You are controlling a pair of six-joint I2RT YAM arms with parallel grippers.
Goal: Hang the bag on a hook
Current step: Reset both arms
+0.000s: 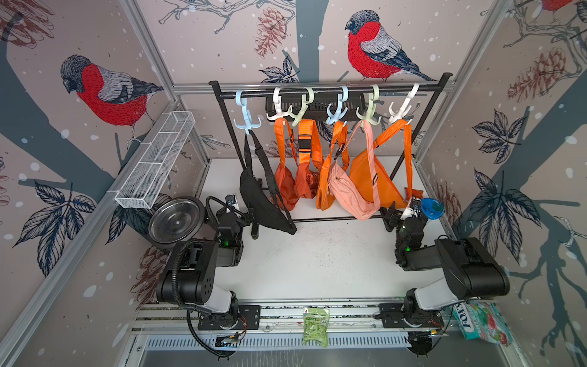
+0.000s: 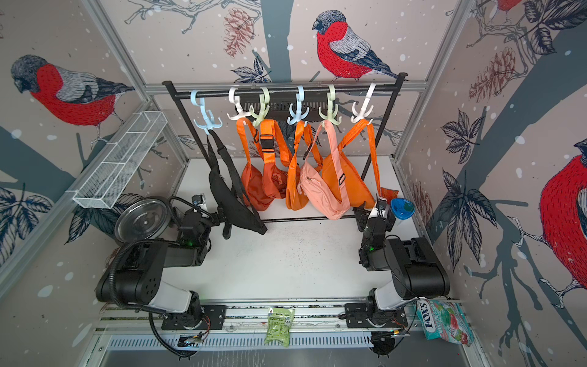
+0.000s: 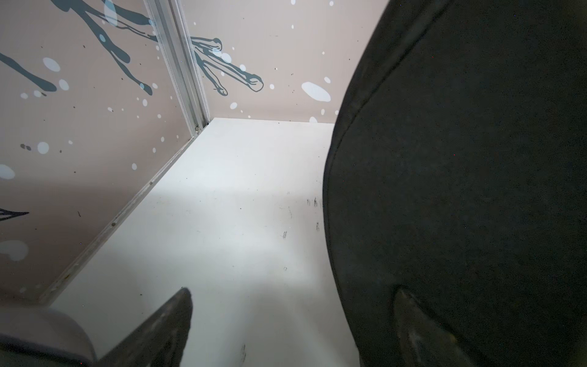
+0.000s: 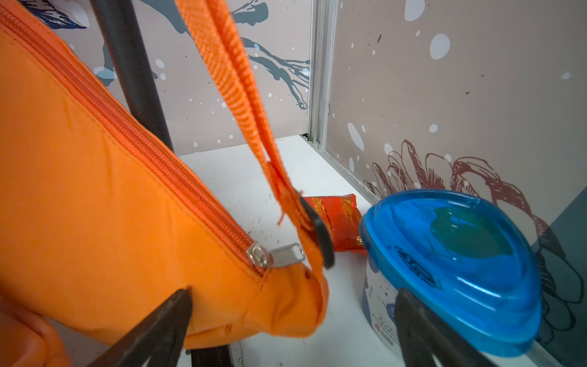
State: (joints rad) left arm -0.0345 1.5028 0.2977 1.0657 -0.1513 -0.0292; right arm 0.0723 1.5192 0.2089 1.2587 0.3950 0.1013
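Black bag (image 3: 460, 159) edge inside wide left pincer (image 3: 294, 294); table (image 3: 238, 222) open beyond.

We note white wire-mesh tray (image 1: 155, 159), round steel dish (image 1: 175, 219), green snack pouch (image 1: 315, 325) on front rail (image 1: 349, 314), blue-lidded white cup (image 4: 451, 254) beside red packet (image 4: 340, 219).

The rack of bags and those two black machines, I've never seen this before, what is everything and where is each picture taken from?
Those are two robot arms, each ending in a two-fingered gripper. Both top views look down from two overhead cameras side by side; the other two pictures come from cameras on the wrists. The left gripper is open beside the black bag, holding nothing; the right gripper is open by an orange bag, also empty. Bags hang from hooks on the rack. On the white table are a metal bowl, a blue-lidded cup and a red packet.
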